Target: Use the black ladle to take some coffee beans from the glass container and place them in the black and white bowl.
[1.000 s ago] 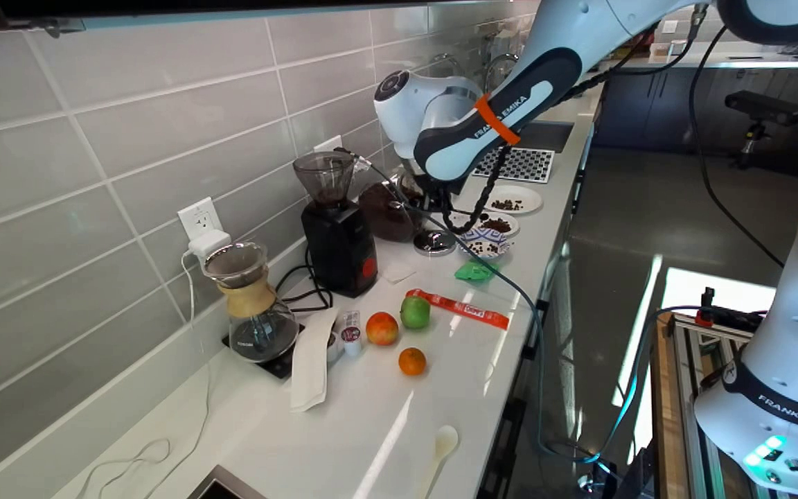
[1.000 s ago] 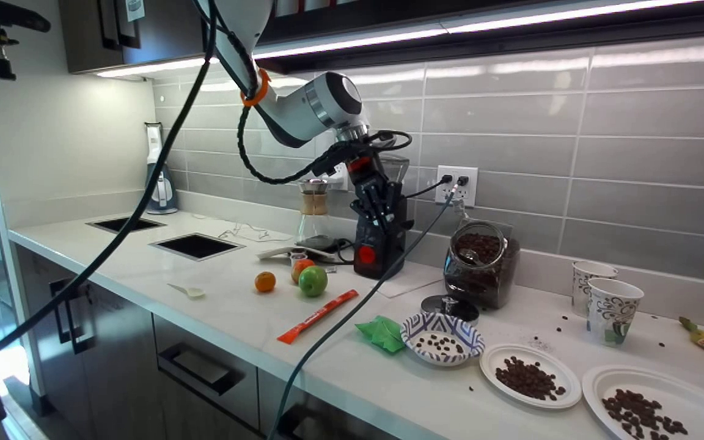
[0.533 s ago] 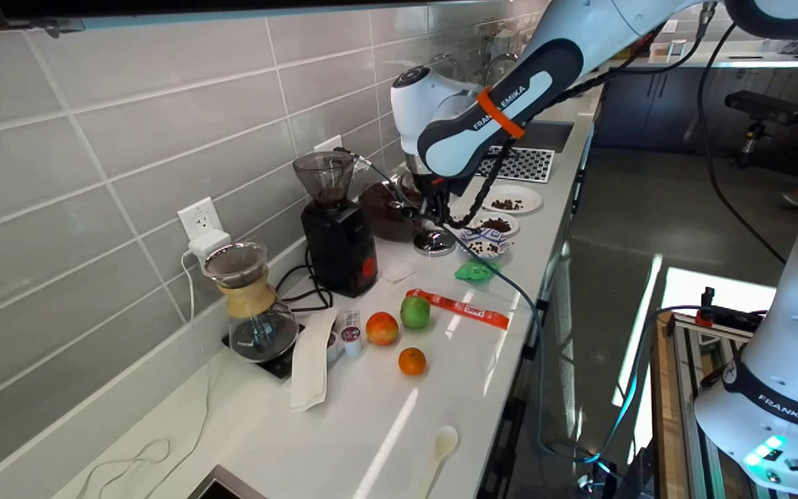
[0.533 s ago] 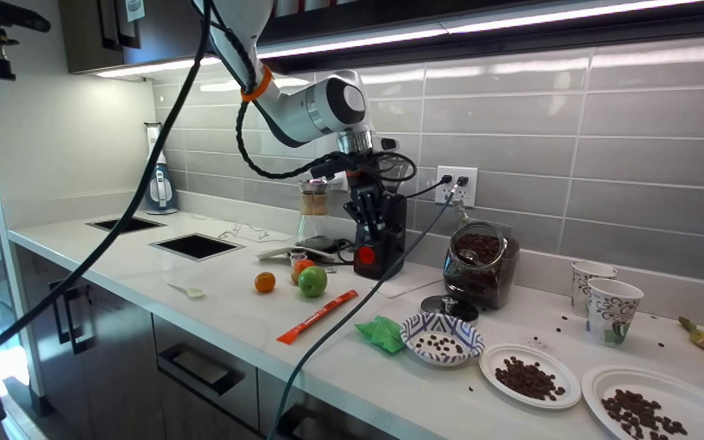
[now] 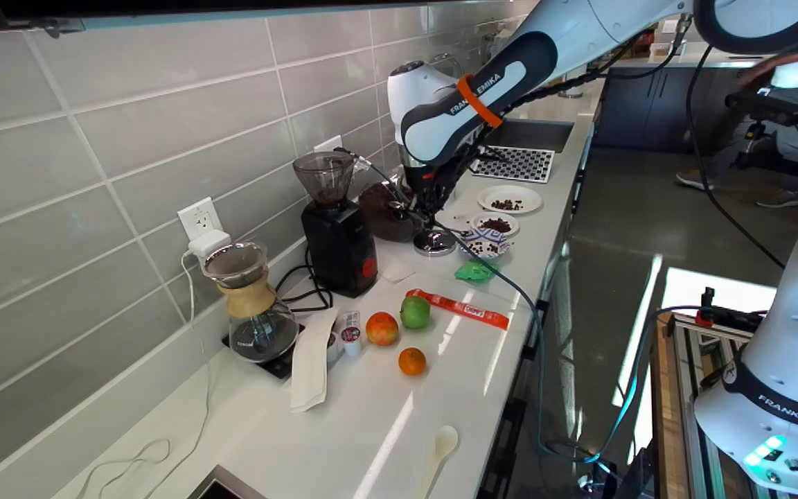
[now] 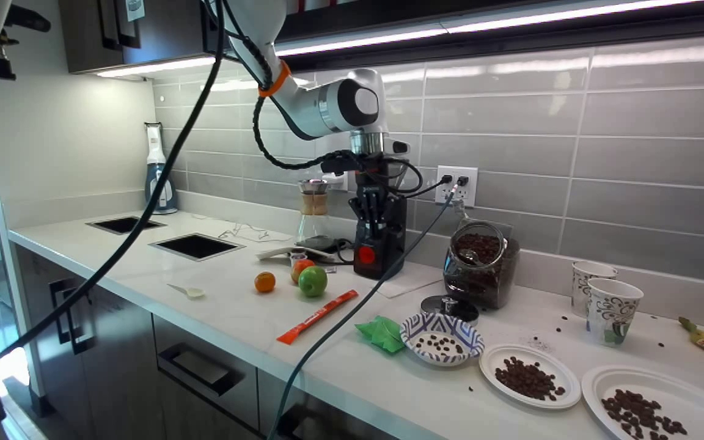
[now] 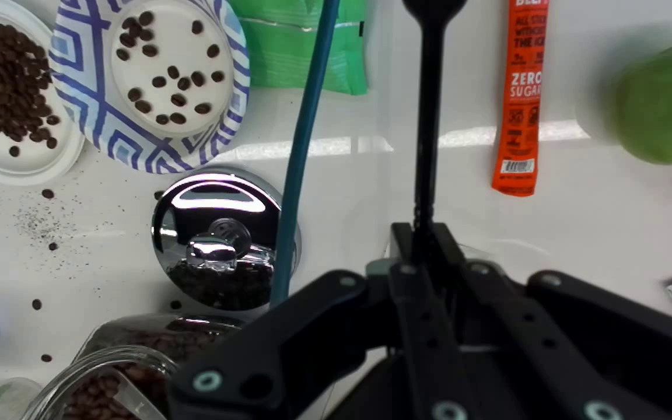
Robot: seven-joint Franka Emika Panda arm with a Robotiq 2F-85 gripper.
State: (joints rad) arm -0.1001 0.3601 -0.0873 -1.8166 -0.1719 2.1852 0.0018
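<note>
My gripper (image 7: pixel 424 239) is shut on the handle of the black ladle (image 7: pixel 427 116); the ladle's head is cut off at the top edge. In both exterior views the gripper (image 6: pixel 376 226) (image 5: pixel 432 208) hangs above the counter, and the ladle is hard to make out against dark things. The glass container (image 6: pixel 489 284) lies tilted, its mouth open, full of dark coffee beans (image 6: pixel 477 247); it shows at the lower left of the wrist view (image 7: pixel 132 350). The white bowl with a dark blue pattern (image 6: pixel 410 330) holds scattered beans and shows at the upper left (image 7: pixel 88 87).
A black grinder (image 6: pixel 382 241) stands beside the gripper. A teal cable (image 6: pixel 352 311) crosses over the counter. A shiny lid (image 7: pixel 225 239) lies between container and bowl. White plates (image 6: pixel 492 382) with beans, paper cups (image 6: pixel 613 305), a green packet (image 6: pixel 382 334), a red stick (image 6: pixel 318 316) and fruit (image 6: pixel 313 282) are around.
The hand has swung from a tilt to nearly straight down, and the arm has shifted slightly. A person has appeared in the background. The bowl and the container have not moved.
</note>
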